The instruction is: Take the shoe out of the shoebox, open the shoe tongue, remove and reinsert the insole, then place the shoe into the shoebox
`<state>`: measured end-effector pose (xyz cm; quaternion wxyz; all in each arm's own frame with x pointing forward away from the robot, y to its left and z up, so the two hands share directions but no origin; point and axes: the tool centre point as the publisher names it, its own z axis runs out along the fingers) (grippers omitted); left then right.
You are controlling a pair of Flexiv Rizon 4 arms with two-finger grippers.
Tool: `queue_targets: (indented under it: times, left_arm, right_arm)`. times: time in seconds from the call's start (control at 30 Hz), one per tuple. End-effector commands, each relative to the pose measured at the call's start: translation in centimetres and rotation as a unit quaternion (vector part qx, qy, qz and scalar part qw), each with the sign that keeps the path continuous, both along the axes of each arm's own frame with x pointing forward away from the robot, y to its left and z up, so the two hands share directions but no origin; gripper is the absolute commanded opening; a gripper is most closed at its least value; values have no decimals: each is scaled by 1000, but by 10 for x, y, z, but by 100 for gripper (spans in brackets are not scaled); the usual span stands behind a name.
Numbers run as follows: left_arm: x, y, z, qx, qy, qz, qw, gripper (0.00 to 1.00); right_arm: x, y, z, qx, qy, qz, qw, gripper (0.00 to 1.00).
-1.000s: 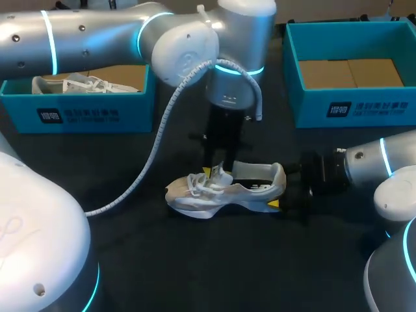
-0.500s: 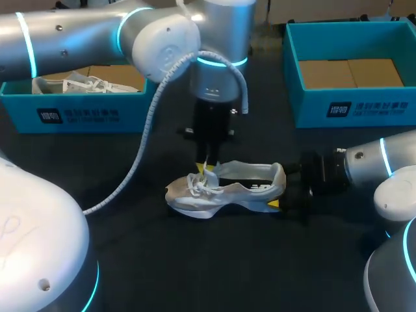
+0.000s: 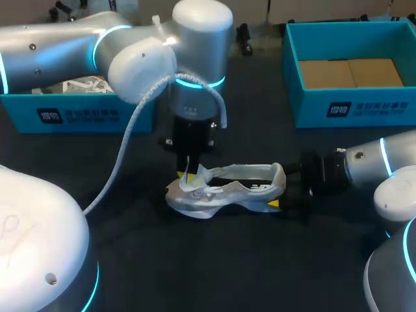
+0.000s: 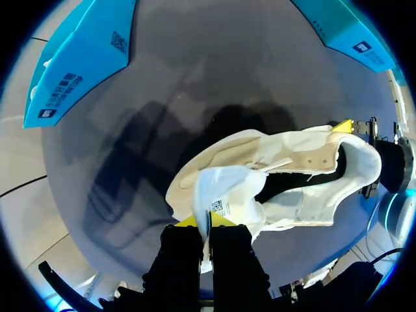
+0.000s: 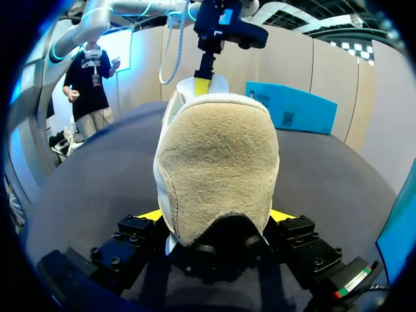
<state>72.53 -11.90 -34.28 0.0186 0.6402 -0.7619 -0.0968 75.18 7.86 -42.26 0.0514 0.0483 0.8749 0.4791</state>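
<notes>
Your cream-white lace-up sneaker (image 3: 224,190) sits sole-down on the black table top (image 3: 214,260), out of both boxes, near the middle. Its toe points to your left side and its heel to your right.

Left gripper (image 3: 187,175): it comes straight down over the front of the sneaker. Its 2 yellow tips are clenched on the white padded shoe tongue (image 4: 224,192), 1 tip on each face. The tongue is lifted off the laces and folded toward the toe, so the mouth of the sneaker gapes dark behind it. You can't tell from these views whether the insole is in there.

Right gripper (image 5: 218,218): it is low, level with the table, coming in from behind the sneaker. Its 2 fingers sit on either side of the beige suede heel (image 5: 218,162), both touching, so it is grasping the sneaker by the heel. The yellow tips show on each side of the heel in the right wrist view.

There are 2 teal cardboard boxes at the far edge. The left teal shoebox (image 3: 78,116) holds a second white shoe (image 3: 75,86), partly hidden by your left arm. The right teal shoebox (image 3: 351,107) is open with its brown cardboard floor showing. Both boxes are well apart from the sneaker.
</notes>
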Motion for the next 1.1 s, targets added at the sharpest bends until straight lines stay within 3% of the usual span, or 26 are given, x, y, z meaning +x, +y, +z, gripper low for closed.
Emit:
queue_targets:
  times: [0.03, 0.3, 0.33, 0.37, 0.4, 0.47, 0.53, 0.57, 0.67, 1.03, 1.1]
  left_arm:
    - [-3, 7, -15, 3, -18, 14, 1000, 0]
    - [-1, 11, -31, 3, -20, 26, 999, 0]
    - [0, 11, -32, 2, -25, 30, 999, 10]
    - [0, 12, -32, 1, -26, 31, 999, 33]
    - [0, 12, -33, 1, -25, 31, 999, 42]
    - [1, 15, -31, -1, -25, 34, 999, 49]
    - [1, 18, -27, -2, -24, 35, 999, 80]
    - [0, 19, -26, -3, -25, 35, 999, 90]
    - [-2, 21, -23, -4, -25, 34, 999, 96]
    - [-4, 18, -15, -15, -26, 16, 999, 90]
    - [-2, 14, -13, -16, -28, 4, 999, 99]
  right_arm:
    - [0, 2, -3, -1, -1, -2, 1000, 0]
    - [0, 2, -3, -1, -1, -2, 1000, 0]
    - [0, 2, -3, -1, -1, -2, 1000, 0]
    - [0, 2, -3, -1, -1, -2, 1000, 0]
    - [0, 2, -3, -1, -1, -2, 1000, 0]
    - [0, 2, -3, -1, -1, -2, 1000, 0]
    - [0, 2, -3, -1, -1, -2, 1000, 0]
    - [0, 2, -3, -1, -1, -2, 1000, 0]
    - [0, 2, -3, -1, -1, -2, 1000, 0]
    - [0, 2, -3, -1, -1, -2, 1000, 0]
    - [0, 2, -3, -1, -1, -2, 1000, 0]
